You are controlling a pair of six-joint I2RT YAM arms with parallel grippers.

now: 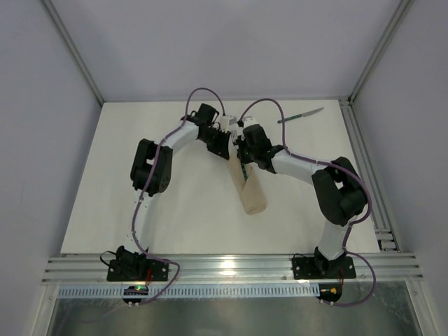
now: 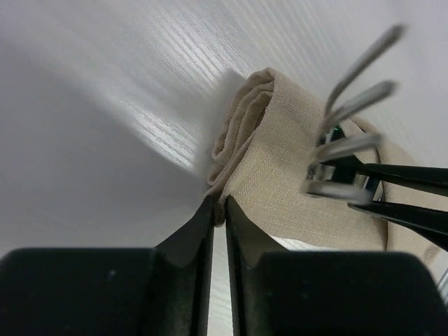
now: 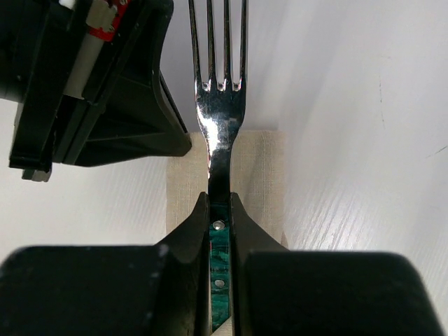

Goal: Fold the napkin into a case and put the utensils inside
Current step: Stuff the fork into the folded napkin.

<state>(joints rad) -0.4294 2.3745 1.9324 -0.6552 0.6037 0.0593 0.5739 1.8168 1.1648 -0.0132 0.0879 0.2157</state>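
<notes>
Item one, the case [image 1: 253,192]: beige cloth folded to a narrow oblong, lying mid-table at a slant with its mouth partway along, at the slanting fold edge. Item two, the left gripper [image 2: 219,201]: jaws drawn to a slim gap on the cloth's far end, beyond that mouth. I read this as a pinch on the layer, there to hold the cloth's far end steady. Item three, the right gripper [image 3: 219,199]: jaws clamped on the fork [image 3: 219,119] at the top of its green handle, with the tines pointing away from the case and the handle towards it, which suits a handle-first entry. The fork sits over the cloth, lined up with its length; I cannot tell how much of the handle, if any, is already inside. Item four, the knife [image 1: 301,115]: lying untouched on the table [image 1: 175,210] at the far right, well apart from the case and waiting its turn.
</notes>
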